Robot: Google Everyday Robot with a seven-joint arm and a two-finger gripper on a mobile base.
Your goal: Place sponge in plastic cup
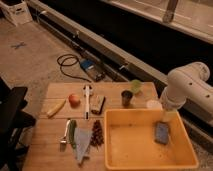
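Starting at the near edge, a wooden worktop [45, 147] carries a large yellow tub [150, 164] on its right half. Left of the tub lie a crumpled grey cloth [82, 144], a green vegetable [73, 132], a metal utensil [65, 136] and a dark, knobbly cluster [97, 133], all close together.

Inside the tub, near its right wall, the sponge [161, 132] lies flat on the bottom, long side running near to far. Just beyond the sponge's far end, the gripper [168, 116] hangs low over the tub's back right corner, at the end of a white arm [187, 87] that comes in from the right. Its jaws stand apart and nothing is held between them; whether it touches the sponge I cannot tell.

Farther back on the worktop, from left to right, are a banana [56, 107], a red-orange fruit [74, 99], a long white utensil [86, 100] and a tan-and-dark block [97, 103]. Behind the tub's back rim stand a dark cup [127, 97] and, to its right, a white cup [154, 104], next to the gripper. The plastic cup [136, 86] stands upright at the worktop's far edge, just behind the dark cup, well apart from the sponge.

A dark chair [11, 117] sits at the left. On the floor beyond lie a coiled black cable [67, 64] and a blue device [88, 65], with a white box [16, 12] in the far corner.
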